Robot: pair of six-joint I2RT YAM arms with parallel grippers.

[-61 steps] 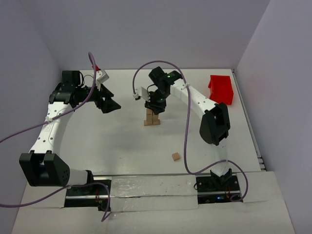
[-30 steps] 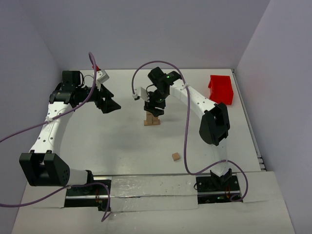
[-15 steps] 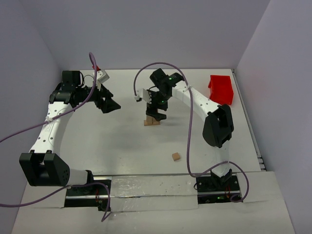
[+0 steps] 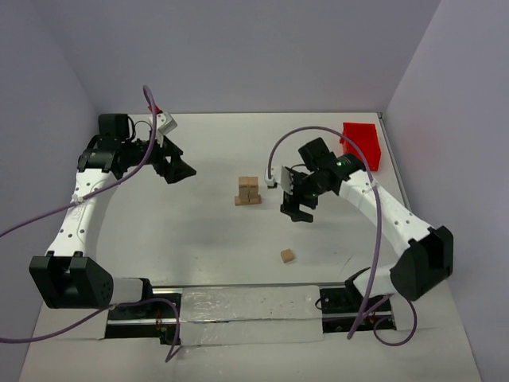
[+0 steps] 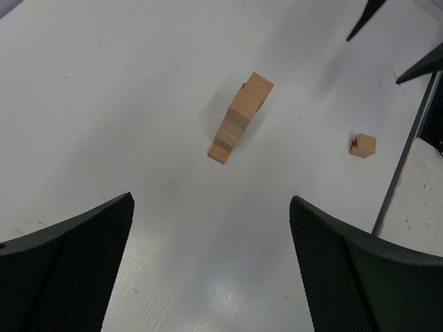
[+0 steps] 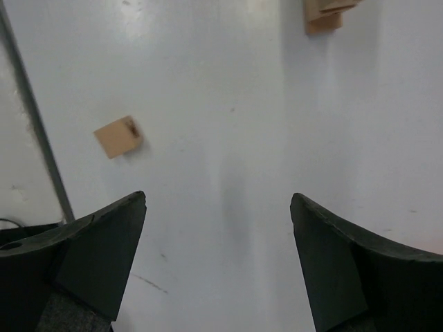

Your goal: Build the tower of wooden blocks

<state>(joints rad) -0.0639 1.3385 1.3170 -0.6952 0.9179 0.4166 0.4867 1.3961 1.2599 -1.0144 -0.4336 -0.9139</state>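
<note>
The tower point(image 4: 249, 191) of tan wood blocks stands mid-table, and nothing touches it. It leans away in the left wrist view as a stepped stack, the tower point(image 5: 239, 119). One loose wood block point(image 4: 286, 255) lies nearer the front edge. My right gripper point(image 4: 296, 213) hangs open and empty to the right of the tower, above bare table. In its wrist view, the right gripper point(image 6: 219, 197) has the loose block point(image 6: 119, 136) ahead to the left and the tower's foot point(image 6: 324, 15) at the top edge. My left gripper point(image 4: 183, 165) is open and empty, far left of the tower.
A red bin point(image 4: 362, 143) sits at the back right by the wall. Purple cables loop over both arms. The right arm's finger tips and cable show at the right edge of the left wrist view, beside the loose block point(image 5: 363, 145).
My right gripper has left the top of the tower and swung right and toward the front, empty. The tower stands free. The left arm has not moved.
</note>
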